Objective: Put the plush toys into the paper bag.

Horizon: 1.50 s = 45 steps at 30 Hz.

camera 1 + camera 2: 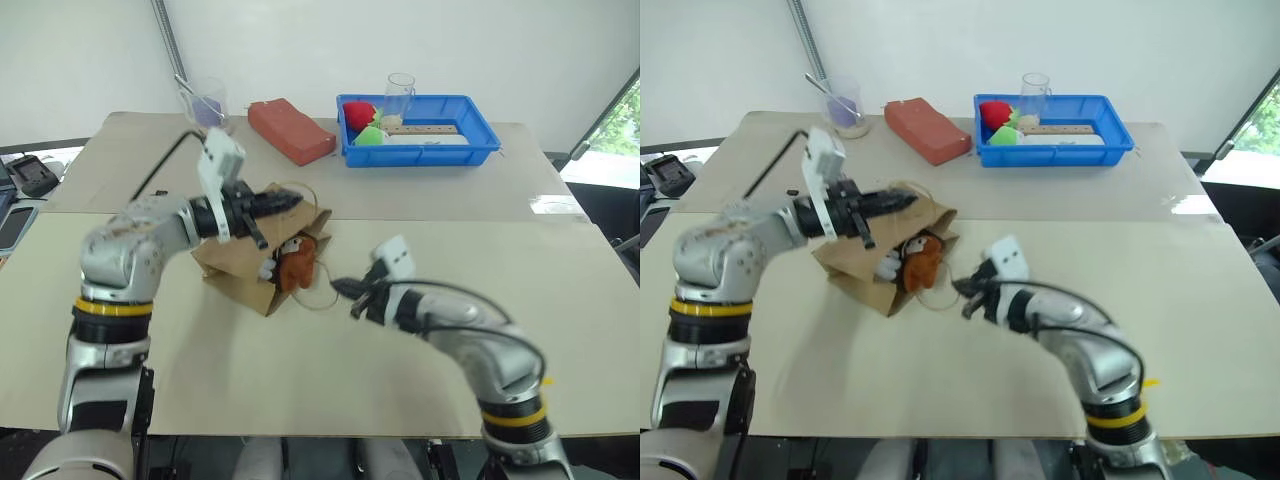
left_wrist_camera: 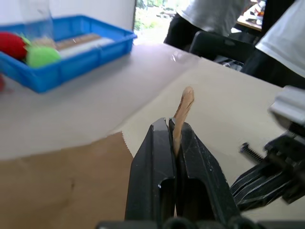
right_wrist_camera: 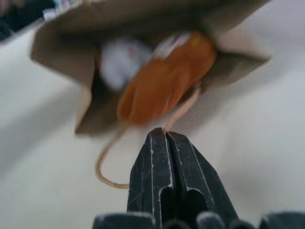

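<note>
The brown paper bag (image 1: 235, 268) lies on its side on the table, mouth toward me. In the mouth sit the plush toys: the reddish-brown one (image 1: 296, 270) at the front, the white one (image 3: 123, 57) behind it. My left gripper (image 1: 290, 203) is above the bag, shut on the bag's upper handle (image 2: 183, 107), which sticks out between its fingertips. My right gripper (image 1: 340, 287) is just in front of the mouth, shut on the lower loop handle (image 3: 102, 164). The mouth is held apart between the two handles.
A red block (image 1: 290, 130) and a clear cup (image 1: 207, 105) stand at the back of the table. A blue bin (image 1: 420, 155) at the back right holds red and green round soft toys and a clear glass. People stand beyond the table's right side.
</note>
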### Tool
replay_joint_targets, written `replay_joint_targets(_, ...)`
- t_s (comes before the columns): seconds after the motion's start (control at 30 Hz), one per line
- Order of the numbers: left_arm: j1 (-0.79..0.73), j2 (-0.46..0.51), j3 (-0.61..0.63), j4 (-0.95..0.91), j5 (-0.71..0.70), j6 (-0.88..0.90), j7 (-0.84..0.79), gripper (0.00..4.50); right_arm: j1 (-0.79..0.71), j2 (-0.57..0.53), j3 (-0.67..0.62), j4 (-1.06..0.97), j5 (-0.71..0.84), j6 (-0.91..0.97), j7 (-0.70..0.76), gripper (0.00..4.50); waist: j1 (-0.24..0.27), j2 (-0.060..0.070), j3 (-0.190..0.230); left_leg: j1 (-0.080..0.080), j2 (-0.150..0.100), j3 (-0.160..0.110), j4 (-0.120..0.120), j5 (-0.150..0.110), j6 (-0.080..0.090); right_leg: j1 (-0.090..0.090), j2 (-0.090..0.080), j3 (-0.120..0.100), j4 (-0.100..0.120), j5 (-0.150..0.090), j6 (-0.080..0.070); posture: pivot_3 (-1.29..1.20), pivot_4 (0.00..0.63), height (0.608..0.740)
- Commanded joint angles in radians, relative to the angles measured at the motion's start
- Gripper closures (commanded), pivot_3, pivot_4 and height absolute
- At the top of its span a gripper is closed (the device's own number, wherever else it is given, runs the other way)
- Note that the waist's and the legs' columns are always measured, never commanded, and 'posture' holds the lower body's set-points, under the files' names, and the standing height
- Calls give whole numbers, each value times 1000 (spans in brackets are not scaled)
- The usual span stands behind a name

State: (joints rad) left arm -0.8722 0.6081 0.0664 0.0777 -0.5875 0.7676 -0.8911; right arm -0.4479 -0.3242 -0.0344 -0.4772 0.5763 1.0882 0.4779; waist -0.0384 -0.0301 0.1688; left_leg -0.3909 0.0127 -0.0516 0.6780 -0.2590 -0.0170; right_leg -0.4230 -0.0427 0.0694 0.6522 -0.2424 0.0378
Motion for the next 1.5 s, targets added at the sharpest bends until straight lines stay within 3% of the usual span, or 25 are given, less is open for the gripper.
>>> replay_joint_targets(0.03,-106,21,33,110,21,-59,-37,4500,-110,-45,-174,-28,164,123,11,4476,-1,0,0,0,0,0,-1,0,0,0,0,0,-1,0,0,0,150,740)
replay_joint_targets(0.27,-202,-15,1,277,84,-161,-86,4500,-308,-127,-327,47,333,273,-30,4476,-3,0,0,-1,0,0,-2,-1,1,-1,0,0,-2,0,0,0,150,740)
replay_joint_targets(0.6,-259,-104,0,396,125,-232,-87,4500,-395,-161,-329,98,357,257,-105,4476,-3,0,0,-7,0,0,-1,-1,2,-5,-1,0,-2,0,0,0,150,740)
replay_joint_targets(1.13,-367,-125,11,642,197,-329,-111,4500,-473,-237,-290,238,312,186,-110,4476,-4,0,0,-13,-1,0,1,-1,2,-11,-2,-1,6,0,0,0,150,740)
replay_joint_targets(1.3,-340,-152,4,621,205,-322,-120,4500,-436,-192,-265,227,323,201,-131,4476,-5,0,0,-15,-1,0,0,0,2,-15,-2,-1,10,0,0,0,150,740)
replay_joint_targets(1.33,-336,-152,1,615,208,-313,-121,4203,-433,-182,-267,228,322,200,-140,4498,-6,0,0,-15,-1,0,1,0,2,-16,-2,0,11,0,0,0,150,740)
replay_joint_targets(1.4,-330,-152,-4,610,221,-312,-119,3616,-428,-170,-266,229,312,192,-156,3862,-7,0,0,-16,-1,1,1,0,2,-16,-2,0,11,0,0,0,150,740)
replay_joint_targets(1.5,-314,-148,-8,586,222,-305,-138,2304,-423,-164,-269,226,306,180,-170,2908,-6,0,0,-15,-1,1,1,0,3,-16,-2,0,11,0,0,0,150,740)
